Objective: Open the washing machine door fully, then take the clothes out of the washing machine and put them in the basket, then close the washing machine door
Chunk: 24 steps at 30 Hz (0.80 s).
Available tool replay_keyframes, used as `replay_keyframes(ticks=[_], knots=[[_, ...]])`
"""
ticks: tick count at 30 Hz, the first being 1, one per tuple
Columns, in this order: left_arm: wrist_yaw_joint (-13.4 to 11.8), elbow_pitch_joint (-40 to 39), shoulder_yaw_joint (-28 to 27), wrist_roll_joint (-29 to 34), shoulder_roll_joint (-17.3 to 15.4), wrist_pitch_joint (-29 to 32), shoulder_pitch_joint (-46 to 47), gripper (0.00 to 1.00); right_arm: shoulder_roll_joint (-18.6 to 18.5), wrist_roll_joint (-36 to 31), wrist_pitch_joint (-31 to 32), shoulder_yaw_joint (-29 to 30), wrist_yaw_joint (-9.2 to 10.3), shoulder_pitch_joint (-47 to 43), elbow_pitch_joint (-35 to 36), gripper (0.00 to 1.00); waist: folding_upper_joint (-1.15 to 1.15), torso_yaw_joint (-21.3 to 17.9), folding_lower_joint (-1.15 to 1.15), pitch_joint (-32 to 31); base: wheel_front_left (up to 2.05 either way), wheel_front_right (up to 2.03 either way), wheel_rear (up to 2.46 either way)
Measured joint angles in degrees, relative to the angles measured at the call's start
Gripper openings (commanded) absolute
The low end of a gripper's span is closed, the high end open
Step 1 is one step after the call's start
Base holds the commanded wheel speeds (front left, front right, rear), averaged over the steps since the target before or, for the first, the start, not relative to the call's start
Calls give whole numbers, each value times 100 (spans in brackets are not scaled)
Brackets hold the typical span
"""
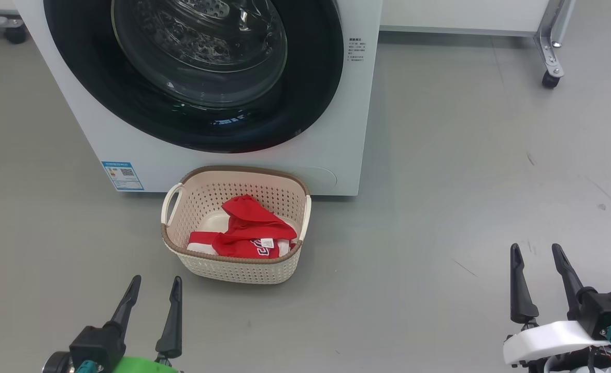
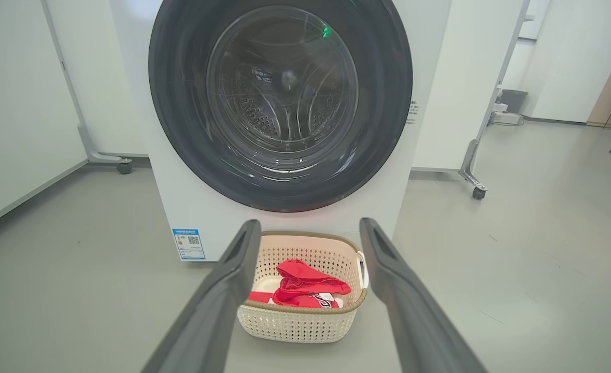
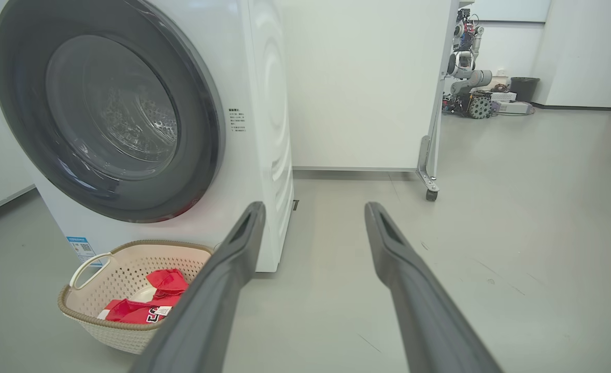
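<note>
Red clothes (image 1: 248,230) lie in the basket (image 1: 238,272); washing machine door (image 1: 196,57) seemingly shut; left fingers (image 1: 126,303) and right fingers (image 1: 519,290) spread, empty.

The washer (image 1: 207,166) is finished white, its door (image 1: 315,77) rimmed black; the cream perforated basket (image 1: 238,272) is edged brown; the clothes (image 1: 248,228) are coloured red and white.

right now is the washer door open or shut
Shut: the washing machine door lies flush against the washing machine front, black rim covering the whole opening.
</note>
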<state>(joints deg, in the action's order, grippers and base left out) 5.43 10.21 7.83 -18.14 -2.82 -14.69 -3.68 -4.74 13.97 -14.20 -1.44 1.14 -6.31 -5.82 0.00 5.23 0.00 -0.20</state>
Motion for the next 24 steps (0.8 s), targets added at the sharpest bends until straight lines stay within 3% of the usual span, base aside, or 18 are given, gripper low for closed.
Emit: replay_keyframes(ticks=[24], knots=[[92,194,12,-170,5,0,-21,100,103,-51,0,69,-105,-9,-13,100,0,-10,0,-49,0,0,0]])
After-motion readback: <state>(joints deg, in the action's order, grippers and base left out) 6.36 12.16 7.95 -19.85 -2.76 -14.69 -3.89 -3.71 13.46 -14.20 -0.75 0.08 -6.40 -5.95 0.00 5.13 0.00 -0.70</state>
